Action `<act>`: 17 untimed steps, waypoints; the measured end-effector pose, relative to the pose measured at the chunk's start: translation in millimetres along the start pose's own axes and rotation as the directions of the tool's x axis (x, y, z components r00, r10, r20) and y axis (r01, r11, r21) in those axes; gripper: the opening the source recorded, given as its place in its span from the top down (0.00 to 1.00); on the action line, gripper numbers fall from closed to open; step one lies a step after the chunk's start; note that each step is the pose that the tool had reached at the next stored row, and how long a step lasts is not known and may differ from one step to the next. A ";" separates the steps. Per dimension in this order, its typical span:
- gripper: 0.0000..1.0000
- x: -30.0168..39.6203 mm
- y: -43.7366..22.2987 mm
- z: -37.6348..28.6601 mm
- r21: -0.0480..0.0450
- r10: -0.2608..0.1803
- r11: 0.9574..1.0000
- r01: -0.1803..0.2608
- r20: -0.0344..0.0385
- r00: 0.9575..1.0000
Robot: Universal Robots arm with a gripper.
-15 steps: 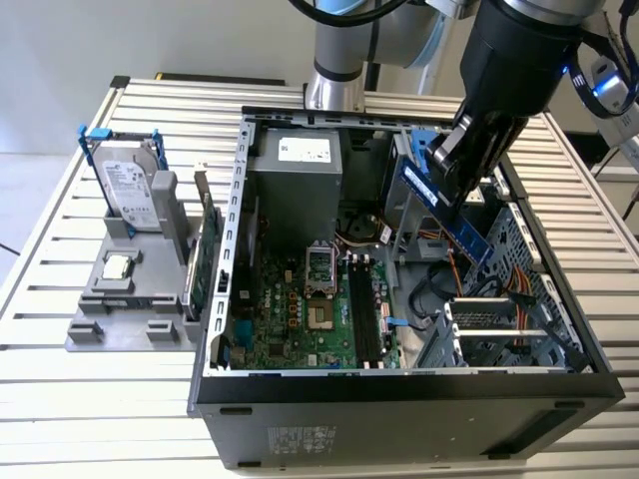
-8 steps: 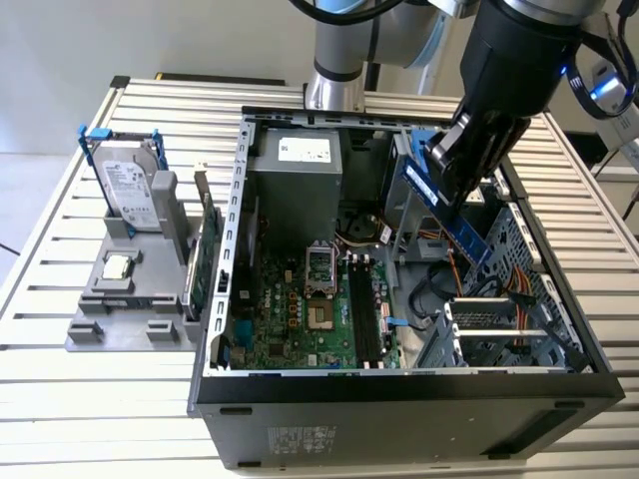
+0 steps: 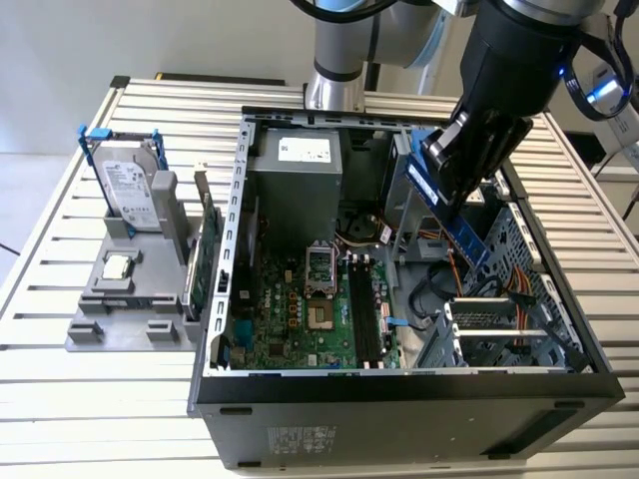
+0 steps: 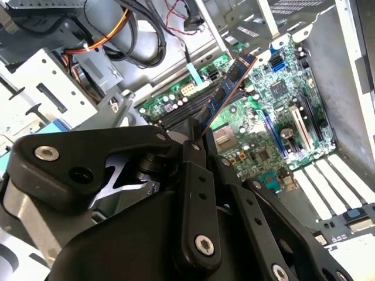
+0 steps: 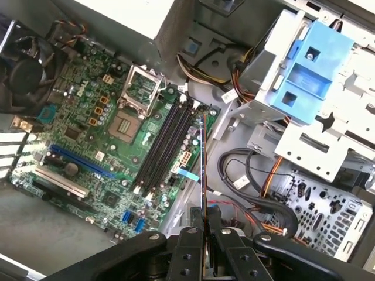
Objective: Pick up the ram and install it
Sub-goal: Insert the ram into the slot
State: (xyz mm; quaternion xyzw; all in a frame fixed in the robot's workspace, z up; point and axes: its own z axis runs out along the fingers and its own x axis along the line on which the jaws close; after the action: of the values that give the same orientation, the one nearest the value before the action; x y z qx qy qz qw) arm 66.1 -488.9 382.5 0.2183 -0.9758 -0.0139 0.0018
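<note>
Ram [image 3: 469,238] is clamped between the closed fingers of the gripper [image 3: 451,180], held in the air in the upper right of the exterior view. It hangs above the open case [image 3: 399,399] and is not yet in any slot. Its long axis runs on a slant there, from the gripper down toward the exterior view's right, with the free end low toward the drive cage [image 3: 519,299]. The black slots [image 3: 364,311] lie lower and to the exterior view's left of it, near the middle of the frame, well apart from the stick.

In the first wrist view the ram [image 5: 203,158] shows edge-on, reaching straight out from the gripper [image 5: 205,225]. The slots [image 5: 167,140] sit beside its line at a clear angle. By that view the stick looks clearly angled to them and off to one side, not over them.
</note>
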 end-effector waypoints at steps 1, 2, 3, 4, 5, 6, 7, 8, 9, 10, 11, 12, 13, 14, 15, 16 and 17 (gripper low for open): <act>1.00 0.0 0.0 0.0 0.000 0.009 1.000 -0.009 0.000 1.000; 1.00 0.0 0.0 0.0 0.000 0.018 1.000 -0.018 0.001 1.000; 1.00 0.1 0.0 0.0 0.000 0.027 1.000 -0.027 0.001 1.000; 1.00 0.1 0.0 0.0 0.000 0.036 0.999 -0.036 0.001 0.999; 1.00 0.1 0.0 0.0 0.000 0.044 0.999 -0.044 0.001 0.999; 1.00 0.1 0.1 0.0 0.000 0.052 0.999 -0.052 0.001 0.999; 1.00 0.2 0.1 0.1 0.000 0.059 0.998 -0.059 0.002 0.998; 1.00 0.2 0.1 0.0 0.000 0.066 0.998 -0.066 0.002 0.998; 1.00 0.2 0.1 0.1 0.000 0.074 0.997 -0.074 0.002 0.997; 1.00 0.2 0.1 0.1 0.000 0.081 0.997 -0.081 0.002 0.997; 1.00 0.2 0.1 0.1 0.000 0.089 0.996 -0.089 0.003 0.996; 1.00 0.3 0.1 0.1 0.000 0.096 0.995 -0.096 0.003 0.995; 1.00 0.3 0.1 0.1 0.000 0.102 0.995 -0.102 0.003 0.995; 1.00 0.3 0.1 0.1 0.000 0.109 0.994 -0.109 0.003 0.994; 1.00 0.3 0.1 0.1 0.000 0.116 0.993 -0.116 0.003 0.993; 1.00 0.3 0.1 0.1 0.000 0.122 0.992 -0.122 0.003 0.992; 1.00 0.4 0.1 0.1 0.000 0.129 0.992 -0.129 0.004 0.992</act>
State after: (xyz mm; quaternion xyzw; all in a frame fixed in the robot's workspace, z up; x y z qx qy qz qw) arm 65.7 -488.9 382.4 0.1548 -0.9878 -0.0140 0.0009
